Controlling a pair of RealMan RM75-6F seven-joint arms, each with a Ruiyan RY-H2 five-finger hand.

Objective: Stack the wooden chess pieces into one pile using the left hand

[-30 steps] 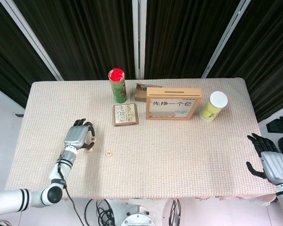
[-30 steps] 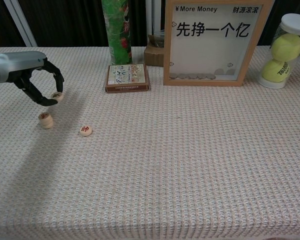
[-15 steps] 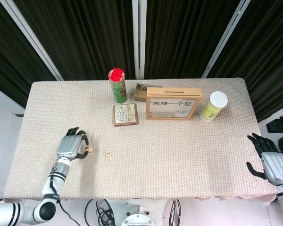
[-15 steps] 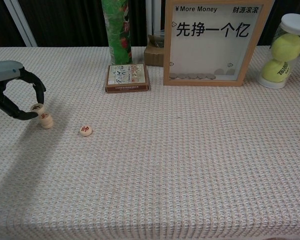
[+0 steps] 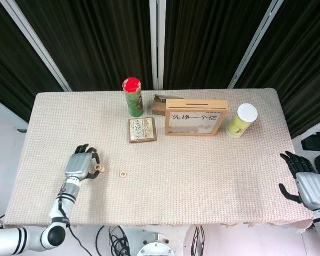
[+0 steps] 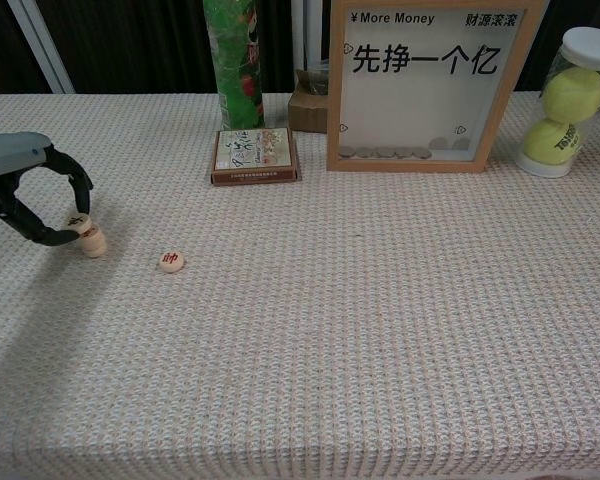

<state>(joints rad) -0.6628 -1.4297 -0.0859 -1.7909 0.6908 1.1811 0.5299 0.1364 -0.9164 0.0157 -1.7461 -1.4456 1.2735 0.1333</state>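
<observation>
Pinching chess piece (image 6: pixel 77 220), left robot hand (image 6: pixel 25 190) beside pile (image 6: pixel 93 240), near table edge (image 6: pixel 0 330).

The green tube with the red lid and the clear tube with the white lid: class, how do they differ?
The green tube with the red lid is opaque and printed; the clear tube with the white lid shows yellow tennis balls inside. The green tube stands left of the wooden frame, the clear one right. Both stand upright.

Black curtains (image 5: pixel 96 37) behind w/ pale vertical strips; table (image 5: pixel 202 165) beige woven cloth.
</observation>
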